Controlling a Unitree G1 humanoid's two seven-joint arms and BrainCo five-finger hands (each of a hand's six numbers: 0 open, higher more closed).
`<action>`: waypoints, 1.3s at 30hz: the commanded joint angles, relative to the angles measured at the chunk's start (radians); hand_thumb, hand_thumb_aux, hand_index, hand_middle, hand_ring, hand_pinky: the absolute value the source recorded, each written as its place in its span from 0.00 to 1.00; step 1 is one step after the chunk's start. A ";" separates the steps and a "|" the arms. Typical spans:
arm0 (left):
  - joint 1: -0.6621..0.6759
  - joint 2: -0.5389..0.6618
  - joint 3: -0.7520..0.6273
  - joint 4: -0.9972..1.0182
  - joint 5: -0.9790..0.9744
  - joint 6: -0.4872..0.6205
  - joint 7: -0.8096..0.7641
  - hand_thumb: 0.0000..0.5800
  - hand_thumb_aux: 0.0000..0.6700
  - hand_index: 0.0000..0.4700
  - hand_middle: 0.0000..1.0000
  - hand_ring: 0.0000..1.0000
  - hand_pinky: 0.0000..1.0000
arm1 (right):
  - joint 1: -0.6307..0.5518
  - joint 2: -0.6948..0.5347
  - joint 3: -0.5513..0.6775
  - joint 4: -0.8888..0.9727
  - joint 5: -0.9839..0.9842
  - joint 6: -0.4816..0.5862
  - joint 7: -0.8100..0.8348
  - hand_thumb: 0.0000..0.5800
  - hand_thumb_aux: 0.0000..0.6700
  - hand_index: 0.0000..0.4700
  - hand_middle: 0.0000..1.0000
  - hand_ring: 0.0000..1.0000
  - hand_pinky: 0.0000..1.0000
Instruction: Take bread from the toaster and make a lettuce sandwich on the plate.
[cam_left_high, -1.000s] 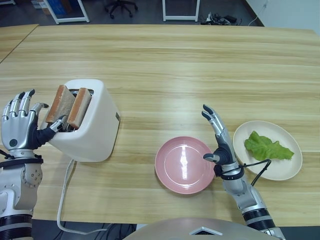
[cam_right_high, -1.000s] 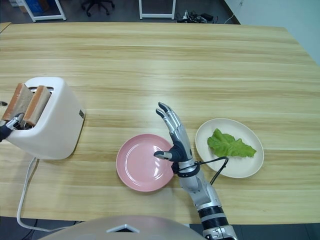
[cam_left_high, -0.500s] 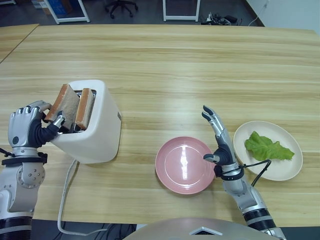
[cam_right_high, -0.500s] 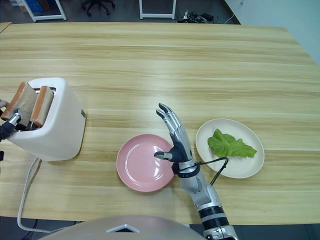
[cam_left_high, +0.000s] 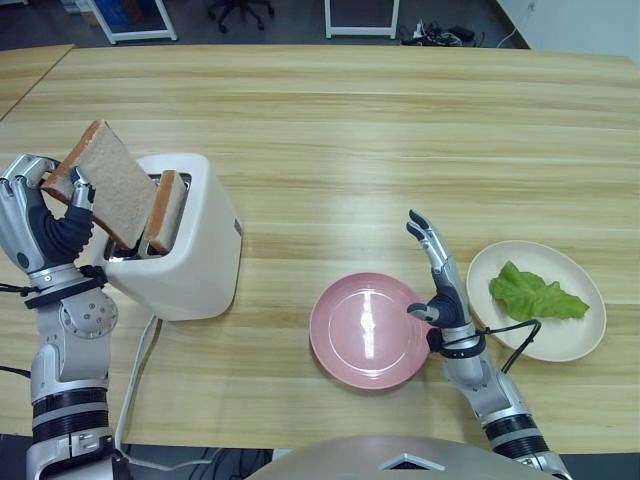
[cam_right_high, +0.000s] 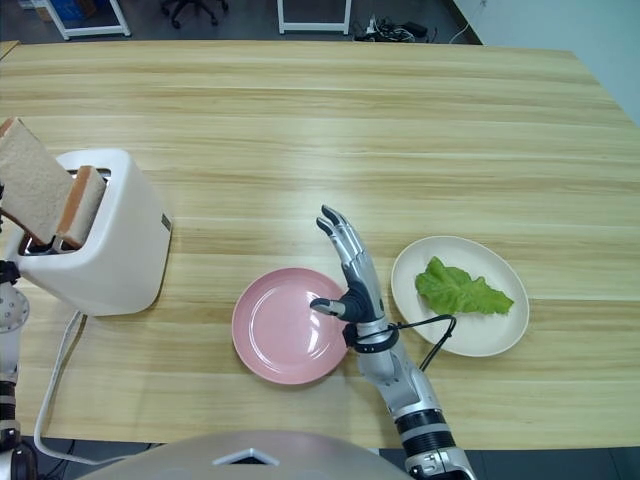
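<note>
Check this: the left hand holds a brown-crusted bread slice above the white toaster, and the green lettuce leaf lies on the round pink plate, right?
One thing is wrong. The left eye view shows the green lettuce leaf on the round cream plate, beside the round pink plate. The left hand does hold the brown-crusted bread slice above the white toaster.
</note>
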 joint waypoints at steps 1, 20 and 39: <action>-0.005 -0.040 0.014 -0.006 -0.026 -0.022 0.031 1.00 1.00 1.00 1.00 1.00 1.00 | -0.005 0.005 -0.009 0.013 0.025 0.012 -0.005 0.00 0.00 0.00 0.00 0.00 0.00; 0.048 -0.303 -0.102 -0.501 -0.526 -0.121 -0.265 1.00 1.00 1.00 1.00 1.00 1.00 | -0.017 0.000 -0.101 -0.047 0.139 0.016 0.006 0.00 0.00 0.00 0.00 0.00 0.00; 0.178 -0.313 -0.681 -0.129 -0.255 -0.251 -0.784 1.00 1.00 1.00 1.00 1.00 1.00 | 0.175 -0.380 -0.533 0.008 -0.098 0.174 -0.099 0.00 0.00 0.00 0.00 0.00 0.00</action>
